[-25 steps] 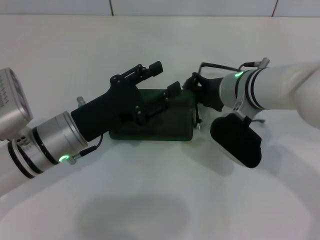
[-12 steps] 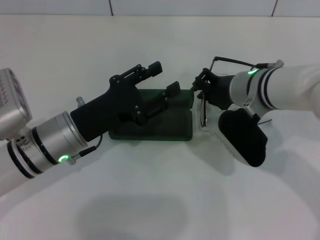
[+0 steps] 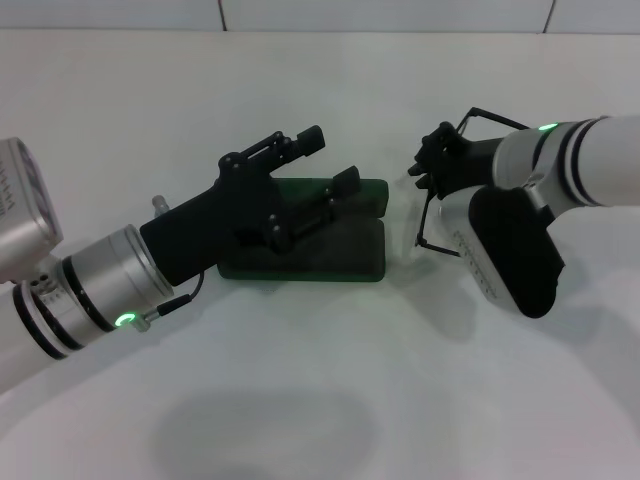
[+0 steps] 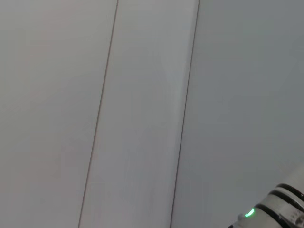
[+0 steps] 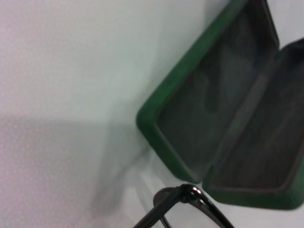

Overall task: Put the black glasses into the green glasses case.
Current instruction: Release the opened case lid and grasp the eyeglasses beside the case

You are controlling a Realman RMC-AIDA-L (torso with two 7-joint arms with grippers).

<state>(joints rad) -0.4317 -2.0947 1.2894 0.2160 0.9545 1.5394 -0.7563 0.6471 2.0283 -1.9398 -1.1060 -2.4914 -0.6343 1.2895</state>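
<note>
The black glasses (image 3: 440, 205) are being gripped by the right gripper (image 3: 437, 163), lifted clear of the table (image 3: 300, 400) just beside the green glasses case (image 3: 350, 255), at the case's three o'clock. The case is lying open, both dark-lined halves showing in the right wrist view, apparently so the frame can be lowered in. Over the case's nine o'clock end, the left gripper (image 3: 330, 160) is being held with its jaws spread, perhaps to steady the lid. Much of the case is being hidden by it; the lenses are hard to make out.
</note>
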